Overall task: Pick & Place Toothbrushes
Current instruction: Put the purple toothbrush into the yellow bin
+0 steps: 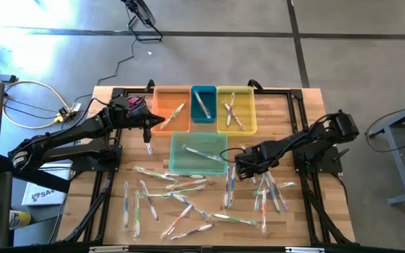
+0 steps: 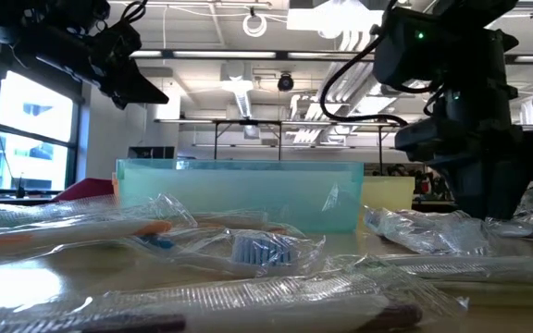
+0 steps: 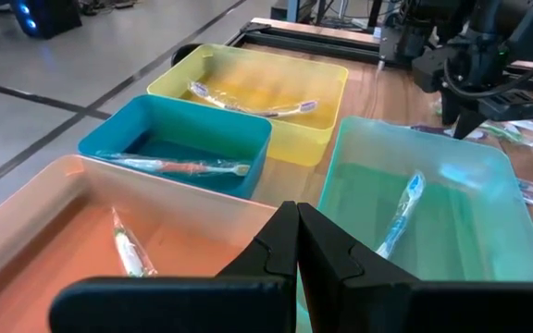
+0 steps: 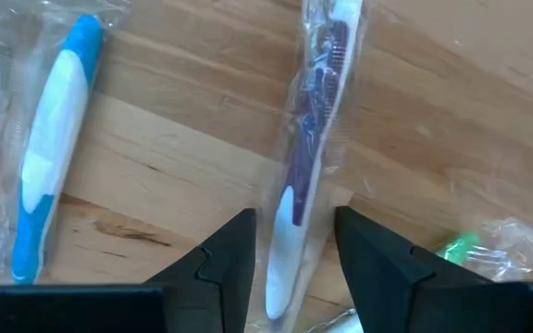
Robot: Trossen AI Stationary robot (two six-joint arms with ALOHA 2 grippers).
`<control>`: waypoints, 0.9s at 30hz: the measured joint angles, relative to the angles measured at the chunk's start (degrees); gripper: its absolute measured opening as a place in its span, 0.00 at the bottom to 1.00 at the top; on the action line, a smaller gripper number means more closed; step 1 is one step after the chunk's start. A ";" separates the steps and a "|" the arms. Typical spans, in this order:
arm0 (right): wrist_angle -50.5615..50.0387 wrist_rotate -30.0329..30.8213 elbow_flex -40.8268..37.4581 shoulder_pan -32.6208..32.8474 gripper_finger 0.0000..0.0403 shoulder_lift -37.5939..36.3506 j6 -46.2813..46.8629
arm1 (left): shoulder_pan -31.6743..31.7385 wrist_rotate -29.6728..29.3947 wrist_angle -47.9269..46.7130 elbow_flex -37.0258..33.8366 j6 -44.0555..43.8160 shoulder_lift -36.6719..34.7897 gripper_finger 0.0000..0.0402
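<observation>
Wooden tabletop (image 1: 297,112) below us, wrapped toothbrushes (image 1: 188,200) scattered around six o'clock of the green bin (image 1: 198,153). Our right gripper (image 4: 292,242) hovers with fingers parted around a purple toothbrush (image 4: 311,157), nothing held yet. We want to drop straight, centre on the handle, then close. Our left gripper (image 3: 297,242) waits at nine o'clock near the orange bin (image 1: 170,109), fingers shut and empty.

We see the left arm extended across the table's left side, its left gripper (image 1: 148,133) raised, fingers (image 3: 327,254) pressed fully together. The right arm reaches in from the right edge, wrist bent down; the right gripper (image 1: 239,169) sits low, fingers (image 4: 234,245) parted.
</observation>
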 joint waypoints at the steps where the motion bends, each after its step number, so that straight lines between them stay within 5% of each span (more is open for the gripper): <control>1: 0.02 0.01 -0.02 0.00 0.36 0.02 -0.34 | -0.02 0.00 -0.02 0.02 0.00 -0.02 0.00; 12: 0.13 0.02 -0.16 0.02 0.34 -0.42 -0.80 | -0.01 0.00 -0.02 0.02 0.00 0.00 0.00; 27: -1.16 -0.39 -0.37 0.01 0.04 -1.64 -2.50 | 0.00 0.00 -0.02 0.02 0.00 -0.01 0.00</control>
